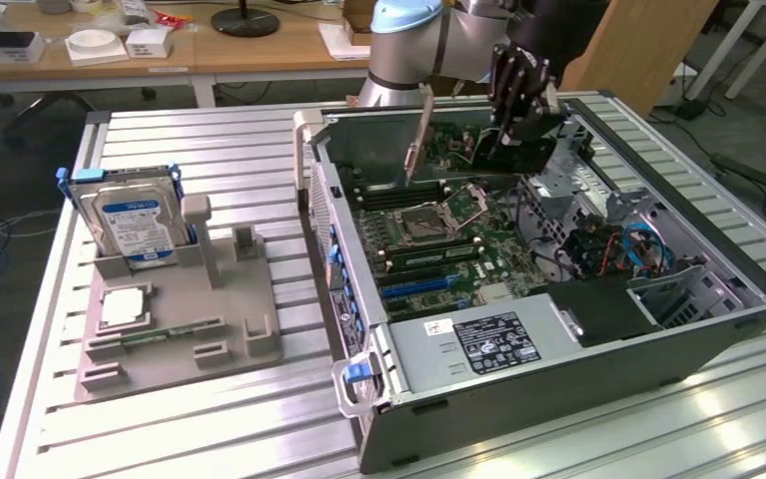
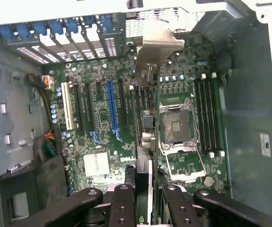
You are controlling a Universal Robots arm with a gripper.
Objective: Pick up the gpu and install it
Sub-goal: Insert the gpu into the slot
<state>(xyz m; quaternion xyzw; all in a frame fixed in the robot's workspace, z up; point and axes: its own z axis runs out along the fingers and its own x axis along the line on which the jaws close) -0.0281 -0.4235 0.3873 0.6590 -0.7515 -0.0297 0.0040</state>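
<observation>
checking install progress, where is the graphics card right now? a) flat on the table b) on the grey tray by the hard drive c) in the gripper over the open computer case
c: the gripper clamps the graphics card edge-on over the open computer case.

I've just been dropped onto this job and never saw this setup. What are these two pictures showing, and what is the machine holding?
The machine is a single robot arm with a gripper. One picture comes from a camera off the arm, looking over a slatted metal table; the other comes from a camera on the wrist, looking past the gripper into an open computer case. At the exterior view's left, a grey holder on the table carries an upright hard drive. The gripper is closed on a graphics card, seen edge-on, held above the motherboard and apparently not yet seated.
</observation>
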